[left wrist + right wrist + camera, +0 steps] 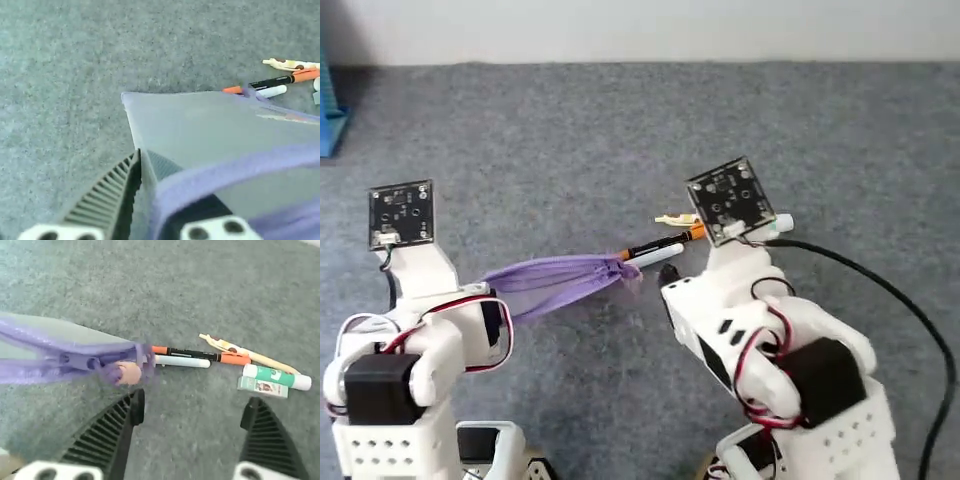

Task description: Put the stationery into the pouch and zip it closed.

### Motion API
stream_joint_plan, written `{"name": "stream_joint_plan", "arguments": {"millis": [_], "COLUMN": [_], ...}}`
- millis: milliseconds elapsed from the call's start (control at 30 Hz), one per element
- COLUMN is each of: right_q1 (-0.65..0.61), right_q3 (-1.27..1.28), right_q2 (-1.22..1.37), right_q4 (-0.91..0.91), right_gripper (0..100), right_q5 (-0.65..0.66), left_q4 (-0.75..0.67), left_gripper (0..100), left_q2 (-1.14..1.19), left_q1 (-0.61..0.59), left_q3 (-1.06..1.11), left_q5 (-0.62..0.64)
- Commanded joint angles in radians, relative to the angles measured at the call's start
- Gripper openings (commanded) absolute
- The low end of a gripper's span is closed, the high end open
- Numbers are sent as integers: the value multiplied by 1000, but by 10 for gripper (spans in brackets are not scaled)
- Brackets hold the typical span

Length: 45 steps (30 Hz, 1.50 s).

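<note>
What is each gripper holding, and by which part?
Left gripper clamps the pouch at its end away from the pens; right gripper is open, holding nothing.

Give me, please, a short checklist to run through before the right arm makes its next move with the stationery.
1. Left tool clamped on the pouch: ok.
2. Right tool open and empty above the carpet: ok.
3. Pouch mouth open enough to take a pen: cannot tell.
4. Stationery inside the pouch: not ok; the orange-black pen, white pen, cream pen, green-white tube and small green box lie on the carpet.
5. A pen lying apart for a clean grasp: not ok; the orange-black pen and white pen lie side by side.
</note>
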Motion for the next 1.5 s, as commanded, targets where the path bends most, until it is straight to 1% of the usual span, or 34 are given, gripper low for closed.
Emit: {"name": "stream_joint_plan", "arguments": {"millis": [0,67,133,300,400,433,633,733,800,967,1067,1200,1467], "right_q1": [10,28,79,248,306,320,366,401,437,515,524,492,489], "right_q3": [-89,-71,-29,9,-23,-46,-224,-304,-348,-446,-516,-539,-540], "right_q2": [-4,-2,16,188,318,361,627,760,845,1029,1121,1196,1319], "right_q4": [47,48,42,42,41,41,39,2,-24,-84,-84,-82,-143], "right_gripper": [255,218,195,188,188,188,190,190,190,190,190,190,191], "right_q5": [-12,-12,-14,-15,-23,-46,-284,-396,-430,-462,-491,-551,-572], "left_q4": [9,11,11,11,11,11,11,9,9,9,6,3,3], "left_gripper": [12,12,12,12,12,12,12,12,12,12,12,12,12], "left_q2": [-6,-6,-6,-6,-6,-8,-8,-8,-8,-8,-8,-8,-8], "left_q1": [-2,-2,-2,-2,-2,-2,-2,-2,-2,-2,-2,-2,-2], "left_q3": [-4,-4,-4,-4,-4,-4,-4,-4,-4,-4,-4,-4,-4], "left_q5": [41,54,68,109,117,117,115,115,115,115,115,115,115]}}
